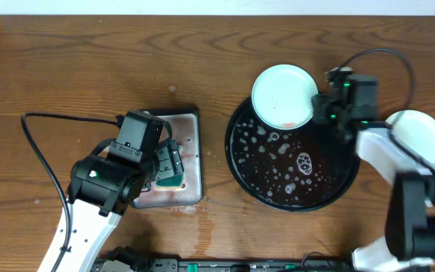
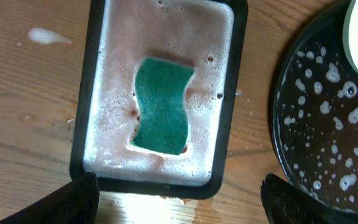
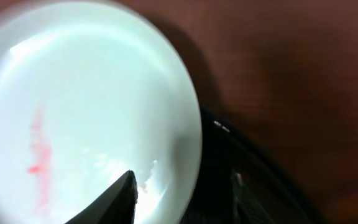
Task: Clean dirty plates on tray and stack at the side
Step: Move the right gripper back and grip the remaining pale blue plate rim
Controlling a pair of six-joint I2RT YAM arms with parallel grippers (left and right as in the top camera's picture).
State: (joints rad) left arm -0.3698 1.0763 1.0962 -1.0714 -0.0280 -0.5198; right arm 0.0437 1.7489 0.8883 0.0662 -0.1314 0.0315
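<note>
Our right gripper [image 1: 322,107] is closing on the rim of a wet, slippery plate [image 1: 282,94] at the far edge of the tray [image 1: 278,198]. It's light but breakable, so we should hold the rim firmly. Our left gripper [image 2: 180,198] hangs, fingers apart, over the sponge [image 2: 162,106].

Black tray [image 1: 331,177], suds scattered inside. Pale plate [image 1: 284,96] overlaps its upper rim, faint red smear near the lower edge. Right gripper [image 1: 323,107] closing on the plate's right edge. Second plate [image 1: 420,134] on bare wood, far right. Left gripper [image 1: 166,168] over grey tray [image 1: 191,128], teal sponge [image 1: 176,180] in it.
</note>
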